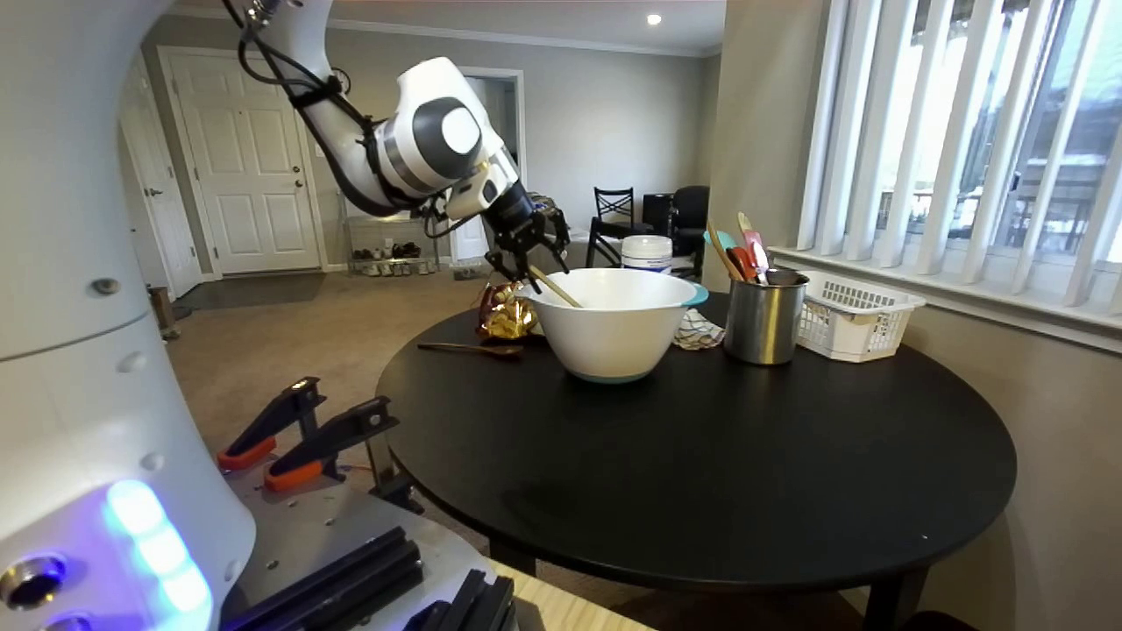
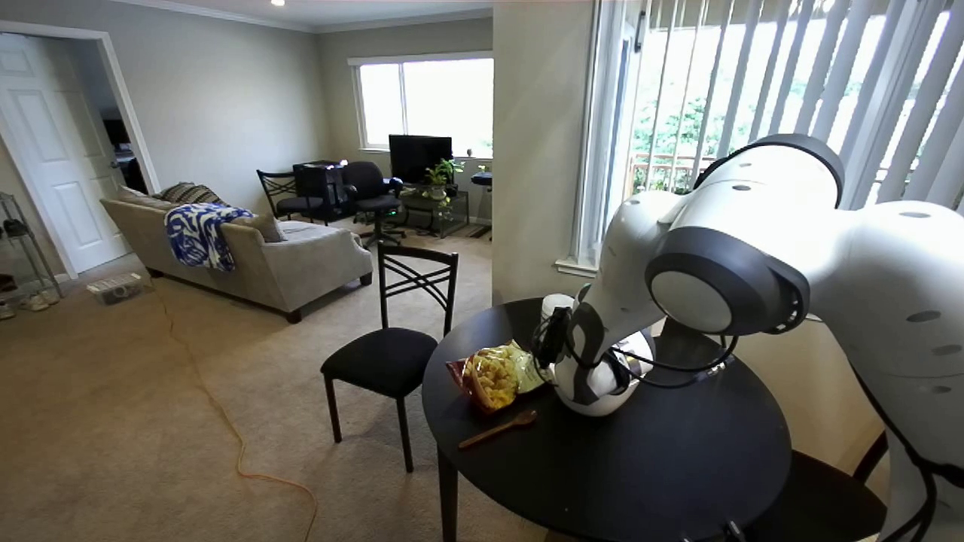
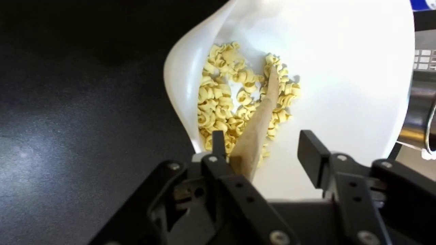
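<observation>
My gripper [image 3: 265, 151] stands with its jaws parted, gripping nothing; the wooden utensil [image 3: 262, 115] passes close by one jaw, though I can't tell if they touch. It leans in the white bowl [image 1: 605, 337], lower end among curly pasta [image 3: 214, 105].

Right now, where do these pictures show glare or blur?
Wrist view: dull sheen on the black table, the white bowl nearly bleached, the pincer slightly soft along the bottom edge; in an exterior view, the far window washed white; in an exterior view, glaring blue-white base lights.
</observation>
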Motion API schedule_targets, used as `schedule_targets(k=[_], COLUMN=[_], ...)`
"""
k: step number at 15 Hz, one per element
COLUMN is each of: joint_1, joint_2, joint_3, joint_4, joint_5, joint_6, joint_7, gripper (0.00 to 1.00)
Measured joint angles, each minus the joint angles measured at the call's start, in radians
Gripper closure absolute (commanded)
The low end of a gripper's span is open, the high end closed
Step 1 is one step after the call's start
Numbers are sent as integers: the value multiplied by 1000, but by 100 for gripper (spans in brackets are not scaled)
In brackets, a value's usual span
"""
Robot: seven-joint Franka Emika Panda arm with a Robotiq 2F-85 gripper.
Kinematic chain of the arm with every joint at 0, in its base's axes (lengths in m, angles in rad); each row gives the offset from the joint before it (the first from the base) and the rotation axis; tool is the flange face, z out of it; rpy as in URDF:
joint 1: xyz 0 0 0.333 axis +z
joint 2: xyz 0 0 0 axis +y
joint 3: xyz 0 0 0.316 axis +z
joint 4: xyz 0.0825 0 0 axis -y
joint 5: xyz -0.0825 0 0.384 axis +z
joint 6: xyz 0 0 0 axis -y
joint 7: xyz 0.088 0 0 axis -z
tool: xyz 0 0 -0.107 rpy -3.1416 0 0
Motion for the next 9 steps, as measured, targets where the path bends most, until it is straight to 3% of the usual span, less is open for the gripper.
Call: schedule_targets(k=[4, 6, 9], joint_1=[21, 31, 53], joint_2=[0, 0, 0], joint_3=[-22, -32, -54], joint_4=[-2, -4, -12], joint_5=[1, 1, 2], joint_6=[2, 3, 9], joint_7=[0, 0, 0], gripper=[95, 98, 94])
